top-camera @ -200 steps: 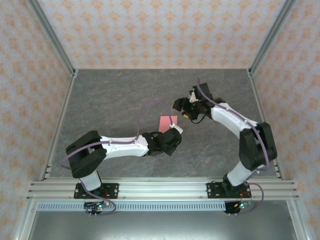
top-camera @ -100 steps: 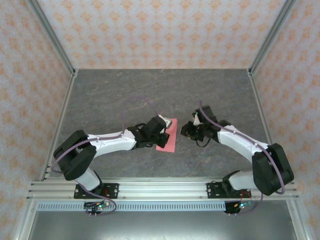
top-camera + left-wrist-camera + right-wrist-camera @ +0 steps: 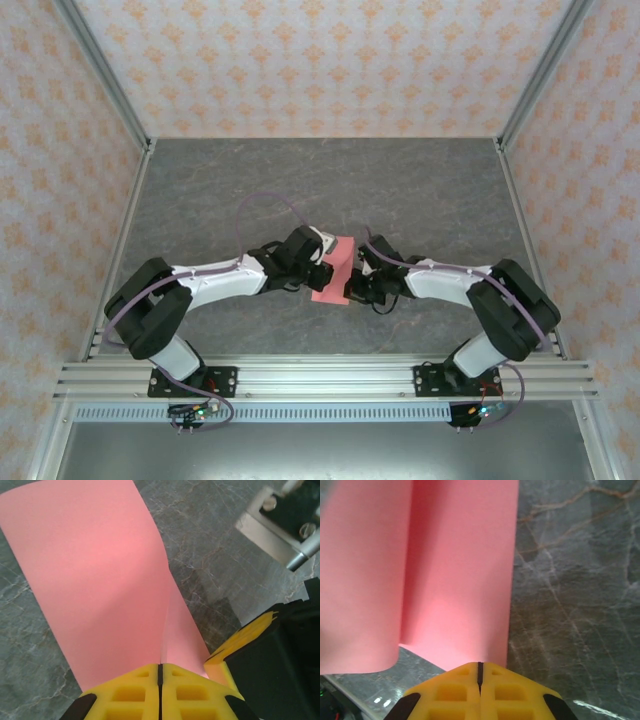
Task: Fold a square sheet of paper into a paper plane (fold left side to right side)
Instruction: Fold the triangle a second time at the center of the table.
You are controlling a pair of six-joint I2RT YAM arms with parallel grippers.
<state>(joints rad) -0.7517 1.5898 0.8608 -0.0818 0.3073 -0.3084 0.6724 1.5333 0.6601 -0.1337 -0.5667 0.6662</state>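
Note:
The square sheet of paper (image 3: 334,272) is pink-red and lies mid-table as a narrow rectangle, folded over on itself. My left gripper (image 3: 321,265) meets its left side and my right gripper (image 3: 356,284) its right side. In the left wrist view the sheet (image 3: 100,570) runs down into my left gripper (image 3: 160,666), whose yellow jaws are shut on a raised layer. The right gripper's yellow finger (image 3: 242,640) sits close by. In the right wrist view the sheet (image 3: 465,570) curls up at its left, and my right gripper (image 3: 480,664) is shut on its near edge.
The dark grey marbled table (image 3: 240,190) is walled by patterned panels with metal frame posts (image 3: 105,85). A rail (image 3: 320,378) runs along the near edge with both arm bases. A purple cable (image 3: 270,200) loops over the left arm.
The right arm swung down and left to the sheet's right side and its jaws went from open to shut. The left gripper shifted left, still gripping, and the sheet now lies longer.

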